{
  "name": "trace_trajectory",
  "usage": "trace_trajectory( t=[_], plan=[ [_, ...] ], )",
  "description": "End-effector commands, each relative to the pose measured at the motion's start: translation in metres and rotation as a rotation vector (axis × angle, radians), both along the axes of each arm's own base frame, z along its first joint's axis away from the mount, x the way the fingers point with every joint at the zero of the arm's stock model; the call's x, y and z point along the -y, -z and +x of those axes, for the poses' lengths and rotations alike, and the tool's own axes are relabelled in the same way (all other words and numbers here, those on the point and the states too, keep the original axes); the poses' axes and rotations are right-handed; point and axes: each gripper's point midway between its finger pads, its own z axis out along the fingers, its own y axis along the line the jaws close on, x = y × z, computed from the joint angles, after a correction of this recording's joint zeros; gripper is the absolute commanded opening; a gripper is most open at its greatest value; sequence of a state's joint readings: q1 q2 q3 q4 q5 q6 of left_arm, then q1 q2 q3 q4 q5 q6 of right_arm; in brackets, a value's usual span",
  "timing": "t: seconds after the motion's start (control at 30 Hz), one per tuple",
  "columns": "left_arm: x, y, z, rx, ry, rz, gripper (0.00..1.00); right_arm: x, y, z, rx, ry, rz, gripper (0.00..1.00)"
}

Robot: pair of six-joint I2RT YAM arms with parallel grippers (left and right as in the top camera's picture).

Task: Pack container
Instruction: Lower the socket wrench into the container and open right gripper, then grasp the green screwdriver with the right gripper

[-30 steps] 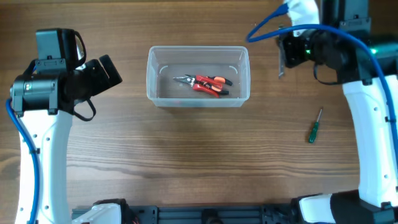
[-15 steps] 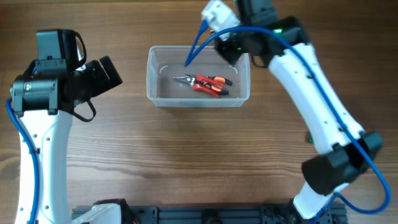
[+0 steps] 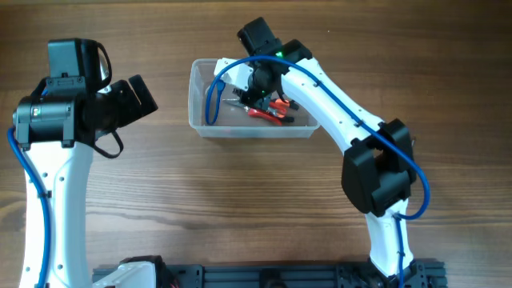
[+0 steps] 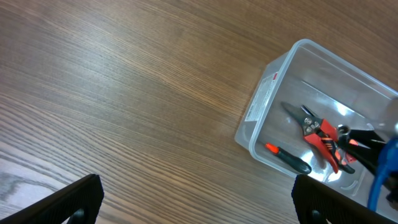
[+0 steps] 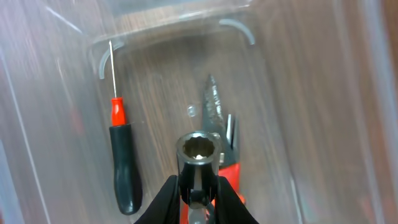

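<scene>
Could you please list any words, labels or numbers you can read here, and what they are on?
White sticker on the side wall of the container: printed, with a red mark, but too small to read.
Nothing else shows any text.

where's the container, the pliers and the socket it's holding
container [image 4: 261, 102]: left wrist view, labelled end wall
pliers [image 4: 323, 138]: left wrist view, red handle by the pivot
socket [image 5: 199, 149]: right wrist view, its open hex end
</scene>
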State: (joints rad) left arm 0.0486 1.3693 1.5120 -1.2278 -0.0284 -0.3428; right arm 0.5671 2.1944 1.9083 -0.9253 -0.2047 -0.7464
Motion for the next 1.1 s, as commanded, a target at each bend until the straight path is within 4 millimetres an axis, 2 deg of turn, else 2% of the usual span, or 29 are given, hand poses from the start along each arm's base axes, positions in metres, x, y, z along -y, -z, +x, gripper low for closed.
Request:
trace_trajectory(
  t=[0.0, 0.03, 0.13, 0.23, 0.3, 0.33, 0.37, 0.43, 0.47, 0.53, 0.57, 0.6, 0.67, 0.7, 0.77, 0.8, 0.87, 0.93, 1.0, 1.07],
  plan=[
    [0.0, 0.001, 0.0, -0.003, -0.007, -0.011, 1.0, -0.006, 0.014, -0.004, -0.047, -0.024, 0.017, 0.04],
    [0.0, 0.001, 0.0, -0.003, -0.007, -0.011, 1.0, -0.006, 0.014, -0.004, -0.046, -0.024, 0.016, 0.06],
    [0.0, 0.001, 0.0, -0.002, -0.007, -0.011, 1.0, -0.006, 0.014, -0.004, -0.047, -0.021, 0.017, 0.39],
    [0.0, 0.001, 0.0, -0.003, -0.007, -0.011, 1.0, -0.006, 0.013, -0.004, -0.054, 0.001, 0.021, 0.5],
    [0.0, 0.001, 0.0, -0.002, -0.007, -0.011, 1.0, -0.006, 0.005, -0.003, -0.041, 0.002, 0.03, 0.58],
    [0.0, 0.001, 0.0, -0.002, -0.007, -0.011, 1.0, -0.007, -0.006, -0.002, -0.028, 0.018, 0.045, 0.63],
    [0.0, 0.001, 0.0, -0.002, -0.006, -0.01, 1.0, -0.006, -0.027, 0.0, -0.004, 0.06, 0.065, 0.69],
    [0.0, 0.001, 0.0, -0.002, -0.007, -0.01, 1.0, 0.005, -0.064, 0.0, 0.048, 0.123, 0.066, 0.74],
    [0.0, 0.001, 0.0, -0.002, -0.006, -0.01, 1.0, 0.017, -0.094, 0.0, 0.109, 0.154, 0.054, 0.84],
    [0.0, 0.001, 0.0, -0.002, -0.006, -0.01, 1.0, 0.051, -0.145, 0.01, 0.22, 0.373, 0.073, 0.89],
    [0.0, 0.001, 0.0, -0.002, -0.006, -0.01, 1.0, 0.079, -0.173, 0.014, 0.264, 0.524, 0.098, 0.95],
    [0.0, 0.001, 0.0, -0.002, -0.006, -0.01, 1.0, 0.108, -0.192, 0.016, 0.285, 0.661, 0.121, 1.0],
    [0.0, 0.001, 0.0, -0.002, -0.006, -0.01, 1.0, 0.172, -0.217, 0.01, 0.272, 0.925, 0.168, 1.0],
    [0.0, 0.001, 0.0, -0.002, -0.006, -0.01, 1.0, 0.21, -0.226, 0.004, 0.245, 1.087, 0.198, 1.0],
    [0.0, 0.001, 0.0, -0.002, -0.006, -0.01, 1.0, 0.289, -0.228, -0.019, 0.168, 1.43, 0.228, 1.0],
    [0.0, 0.001, 0.0, -0.002, -0.006, -0.01, 1.0, 0.322, -0.222, -0.036, 0.106, 1.582, 0.224, 1.0],
    [0.0, 0.001, 0.0, -0.002, -0.006, -0.01, 1.0, 0.363, -0.206, -0.065, -0.021, 1.769, 0.194, 1.0],
    [0.0, 0.001, 0.0, -0.002, -0.006, -0.01, 1.0, 0.388, -0.189, -0.092, -0.124, 1.9, 0.14, 1.0],
    [0.0, 0.001, 0.0, -0.002, -0.006, -0.01, 1.0, 0.391, -0.173, -0.108, -0.25, 1.941, 0.143, 1.0],
    [0.0, 0.001, 0.0, -0.002, -0.006, -0.01, 1.0, 0.394, -0.162, -0.114, -0.304, 1.953, 0.142, 1.0]
  ],
)
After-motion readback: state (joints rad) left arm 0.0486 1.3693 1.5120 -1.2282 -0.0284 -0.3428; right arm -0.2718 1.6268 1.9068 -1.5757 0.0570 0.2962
